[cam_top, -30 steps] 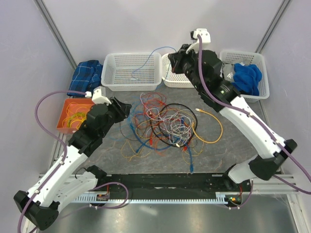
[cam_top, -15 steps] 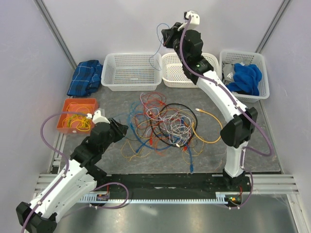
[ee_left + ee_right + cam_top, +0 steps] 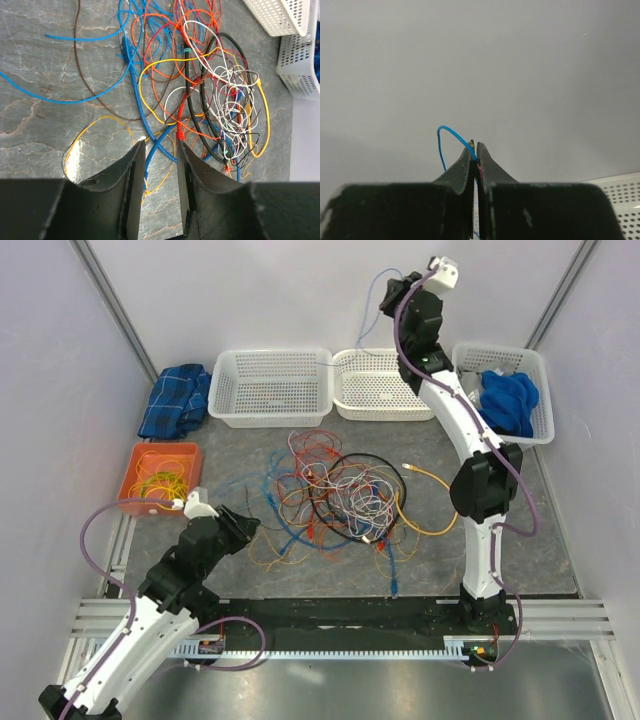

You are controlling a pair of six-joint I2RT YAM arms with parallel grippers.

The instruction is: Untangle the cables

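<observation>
Rearward we moved our right gripper (image 3: 475, 146), pinching a thin blue wire (image 3: 456, 131). Our left gripper (image 3: 161, 145) hovered narrowly parted, empty, over the cables (image 3: 210, 85).

Soft, even light is filling the enclosure.
Glare is shining off the grey table (image 3: 75, 162) beside a yellow wire (image 3: 100, 119); the right gripper (image 3: 475, 149) is showing dark and soft-edged against a blank wall (image 3: 530, 75), its blue wire (image 3: 440, 150) blurring slightly.
</observation>
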